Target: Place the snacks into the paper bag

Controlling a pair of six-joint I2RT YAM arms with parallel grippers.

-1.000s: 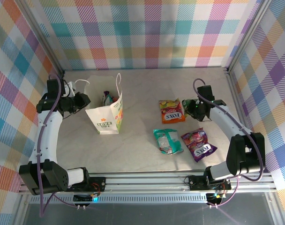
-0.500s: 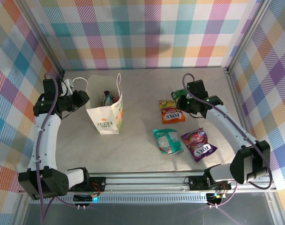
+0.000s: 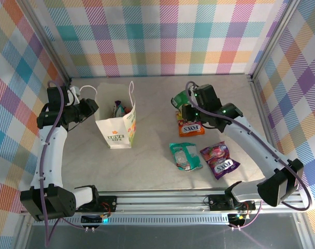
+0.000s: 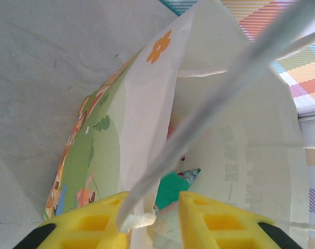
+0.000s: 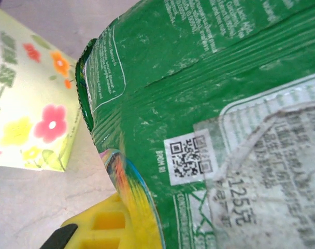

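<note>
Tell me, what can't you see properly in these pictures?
- Snacks in the bag: in the top view the bag's wall hides most of them, so they can't be counted.
- Green packet: in the right wrist view the picture edges cut it off and some of its print is too blurred to read.
- Left gripper: in the left wrist view the bottom edge cuts off the fingers, so its grip on the bag is unclear.

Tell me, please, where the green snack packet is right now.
In the top view, the right claw grips the green packet right of centre, just beyond the orange packet, right of the paper bag.
</note>
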